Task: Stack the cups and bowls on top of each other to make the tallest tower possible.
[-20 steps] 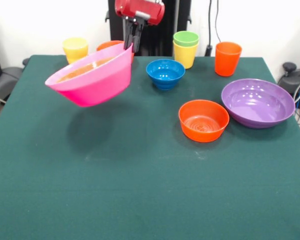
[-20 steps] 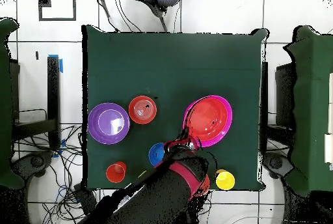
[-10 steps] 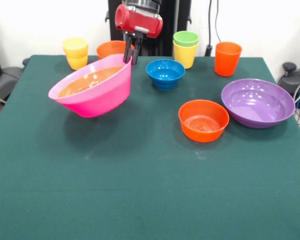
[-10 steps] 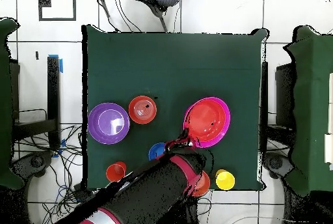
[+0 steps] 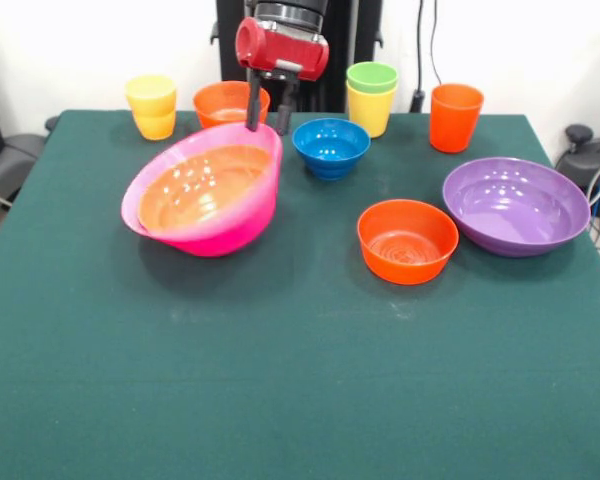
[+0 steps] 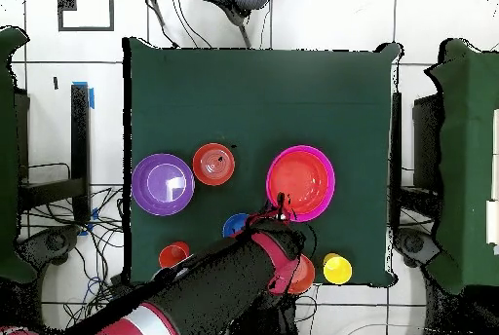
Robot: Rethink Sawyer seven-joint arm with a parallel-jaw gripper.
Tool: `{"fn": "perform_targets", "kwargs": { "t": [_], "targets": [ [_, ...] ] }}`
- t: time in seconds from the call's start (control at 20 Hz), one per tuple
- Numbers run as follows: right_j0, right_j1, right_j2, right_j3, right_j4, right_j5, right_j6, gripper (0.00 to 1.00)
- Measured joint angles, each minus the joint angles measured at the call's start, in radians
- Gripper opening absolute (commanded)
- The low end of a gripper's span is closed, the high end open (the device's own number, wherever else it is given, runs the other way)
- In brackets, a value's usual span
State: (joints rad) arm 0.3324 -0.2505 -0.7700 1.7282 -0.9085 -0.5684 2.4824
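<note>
The big pink bowl (image 5: 220,235) rests tilted on the green table (image 5: 280,380), its near side down, with the wide orange bowl (image 5: 205,185) nested inside it. My gripper (image 5: 267,122) stands over the pink bowl's far rim, open, one finger on each side of the rim. From above, the pink bowl (image 6: 331,177) holds the wide orange bowl (image 6: 300,177), and the gripper (image 6: 283,200) sits at its edge. The blue bowl (image 5: 330,147) stands just right of the gripper.
A small orange bowl (image 5: 407,240) and the wide purple bowl (image 5: 515,205) sit to the right. Along the far edge stand a yellow cup (image 5: 152,105), another small orange bowl (image 5: 225,100), a green cup (image 5: 372,77) nested in a yellow cup (image 5: 371,112), and the orange cup (image 5: 454,117).
The pink bowl, held tilted in the air, has come down to the table and moved slightly right. My gripper's fingers have spread apart at its far rim.
</note>
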Motion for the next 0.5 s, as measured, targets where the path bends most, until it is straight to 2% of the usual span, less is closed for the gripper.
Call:
{"fn": "perform_targets", "kwargs": {
  "t": [0.2,0.5],
  "targets": [
    [0.01,0.019,-0.035,0.0,0.044,-0.037,-0.009,1.0],
    [0.023,0.038,-0.07,0.0,0.068,-0.064,-0.01,1.0]
  ]
}}
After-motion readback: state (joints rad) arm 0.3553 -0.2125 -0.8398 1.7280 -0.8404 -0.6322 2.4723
